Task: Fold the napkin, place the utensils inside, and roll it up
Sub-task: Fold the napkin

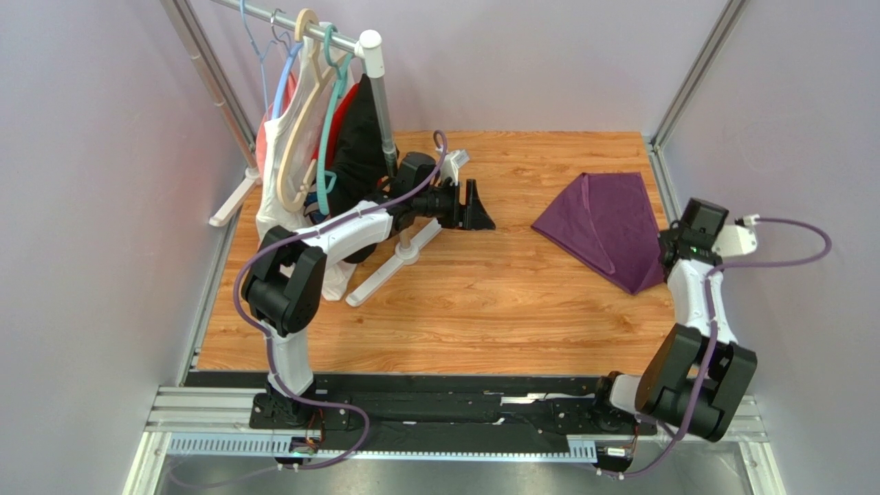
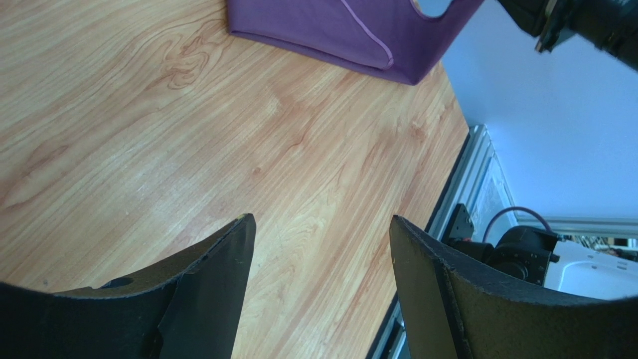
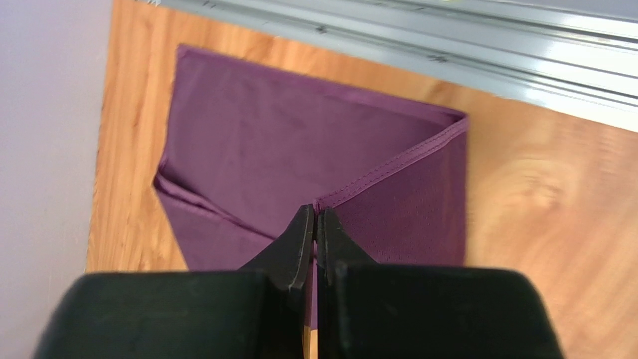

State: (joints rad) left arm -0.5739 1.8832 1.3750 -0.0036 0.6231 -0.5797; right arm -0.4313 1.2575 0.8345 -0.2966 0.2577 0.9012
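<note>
The purple napkin lies partly folded at the far right of the wooden table, one flap lifted. My right gripper is at its right corner. In the right wrist view the gripper is shut on the hemmed edge of the napkin, with purple cloth between the jaws. My left gripper hovers over the middle of the table, left of the napkin. In the left wrist view it is open and empty, with the napkin ahead of it. The wooden fork and spoon are out of view.
A clothes rack with white, red and black garments on hangers stands at the back left. Its white feet reach onto the table beside my left arm. A metal rail and a wall run along the right edge, close to the napkin.
</note>
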